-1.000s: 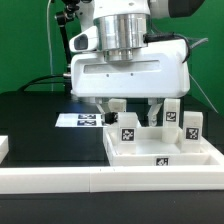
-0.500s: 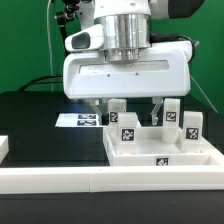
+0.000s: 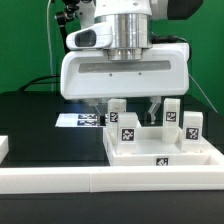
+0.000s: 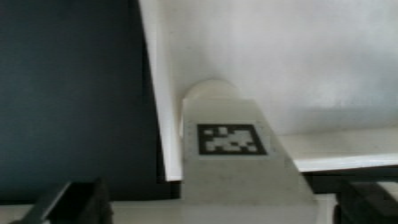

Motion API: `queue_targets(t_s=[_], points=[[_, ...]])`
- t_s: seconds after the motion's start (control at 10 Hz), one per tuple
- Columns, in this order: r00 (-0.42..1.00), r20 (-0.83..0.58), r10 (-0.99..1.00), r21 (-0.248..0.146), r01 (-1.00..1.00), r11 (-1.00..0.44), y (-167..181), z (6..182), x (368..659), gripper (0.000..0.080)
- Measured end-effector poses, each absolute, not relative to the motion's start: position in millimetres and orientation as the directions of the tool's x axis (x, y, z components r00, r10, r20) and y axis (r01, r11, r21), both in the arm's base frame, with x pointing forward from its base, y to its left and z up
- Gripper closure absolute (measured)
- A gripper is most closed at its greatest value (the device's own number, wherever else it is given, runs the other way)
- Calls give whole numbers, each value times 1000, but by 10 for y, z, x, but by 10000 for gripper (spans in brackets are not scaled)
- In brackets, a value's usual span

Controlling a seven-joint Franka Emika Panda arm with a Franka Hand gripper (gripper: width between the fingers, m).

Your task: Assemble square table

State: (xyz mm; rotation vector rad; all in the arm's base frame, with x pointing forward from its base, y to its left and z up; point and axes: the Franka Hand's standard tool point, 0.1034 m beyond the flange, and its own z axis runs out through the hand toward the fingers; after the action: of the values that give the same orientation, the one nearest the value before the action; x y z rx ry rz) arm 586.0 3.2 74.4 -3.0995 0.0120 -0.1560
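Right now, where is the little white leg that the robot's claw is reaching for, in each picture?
Exterior view: the leg stands upright at the tabletop's near corner on the exterior view's left, below the gripper.
Wrist view: the leg fills the middle, between the two dark fingers at the corners.
Shared landmark: the black-and-white tag on the leg's face shows in both views.

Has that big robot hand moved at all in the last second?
Yes. The gripper has turned in place, judged against the marker board lying on the table, and now stands over a leg.
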Motion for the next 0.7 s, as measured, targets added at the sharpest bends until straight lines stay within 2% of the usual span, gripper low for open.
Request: queue_targets(t_s=[0.1, 0.2, 0.3, 0.4, 0.7], points=[[995, 100, -10, -39, -6, -999, 31, 744, 5860, 266], [995, 100, -19, -40, -15, -999, 31, 744, 5860, 427], [994, 99, -38, -41, -34, -999, 31, 744, 5860, 427], [994, 99, -44, -42, -40, -998, 31, 744, 5859, 511], [961, 87, -262, -67, -257, -964, 36, 744, 5860, 511]])
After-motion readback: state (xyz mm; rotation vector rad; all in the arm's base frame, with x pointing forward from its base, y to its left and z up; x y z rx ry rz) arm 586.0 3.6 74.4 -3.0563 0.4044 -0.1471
